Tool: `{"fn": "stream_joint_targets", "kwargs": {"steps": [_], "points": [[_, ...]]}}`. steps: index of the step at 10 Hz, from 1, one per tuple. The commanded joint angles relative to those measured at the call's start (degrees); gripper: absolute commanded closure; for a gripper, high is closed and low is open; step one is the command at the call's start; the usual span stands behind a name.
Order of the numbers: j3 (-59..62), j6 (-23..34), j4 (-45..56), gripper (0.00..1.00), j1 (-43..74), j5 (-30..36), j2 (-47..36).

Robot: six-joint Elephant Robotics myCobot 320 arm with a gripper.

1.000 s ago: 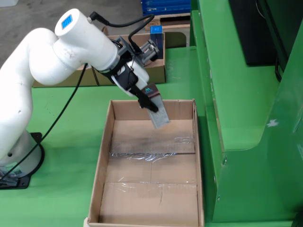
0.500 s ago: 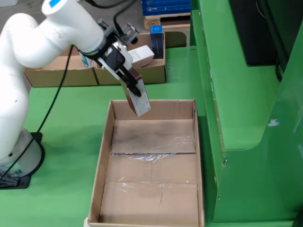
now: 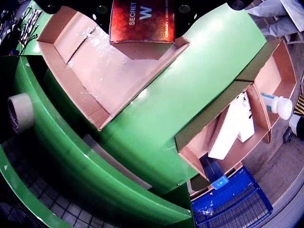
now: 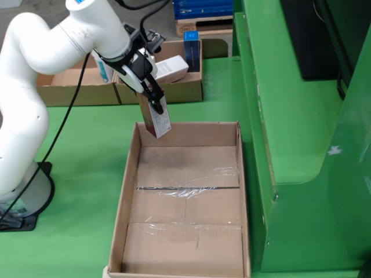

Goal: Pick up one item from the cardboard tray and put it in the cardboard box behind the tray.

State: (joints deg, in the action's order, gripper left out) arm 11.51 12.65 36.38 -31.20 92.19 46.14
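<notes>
1. Carton (image 4: 155,119), a slim red-brown one with white lettering, is hanging in the jaws above the far-left corner of the tray (image 4: 130,191), clear of the tray floor; the wrist view is showing its printed face (image 3: 142,21) close under the camera.
2. The gripper (image 4: 153,104) is pinching the carton by its upper end, so the jaws are standing narrow on it; the carton is hanging nearly upright, tilted slightly.
3. The tray is looking bare apart from tape strips on its floor, so the pick seems done and the carry step is in hand.
4. The box (image 4: 174,90) is sitting just behind the tray on the green tabletop (image 4: 87,174), already holding a white carton (image 4: 171,68) and a blue one (image 4: 191,43).
5. A second box (image 4: 64,92) is standing to the left of it in the fixed view; the task sentence is not settling which one is meant.
6. The next move is probably calling for travel away from the tray, over the box's near wall, keeping the carton's lower end above that rim.
7. After that, the jaws should be opening over free floor beside the white carton, since landing on it could leave the carton propped or tipped out.
</notes>
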Motion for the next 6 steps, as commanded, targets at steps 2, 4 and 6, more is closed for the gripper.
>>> {"fn": "stream_joint_targets", "kwargs": {"steps": [2,4,6], "points": [[16.07,-0.85,16.25,1.0,-7.29,-2.01,-4.97],[-11.51,-3.51,1.11,1.0,-12.51,-3.56,-18.43],[-11.51,-5.62,-6.58,1.0,-17.52,-6.07,-17.53]]}}
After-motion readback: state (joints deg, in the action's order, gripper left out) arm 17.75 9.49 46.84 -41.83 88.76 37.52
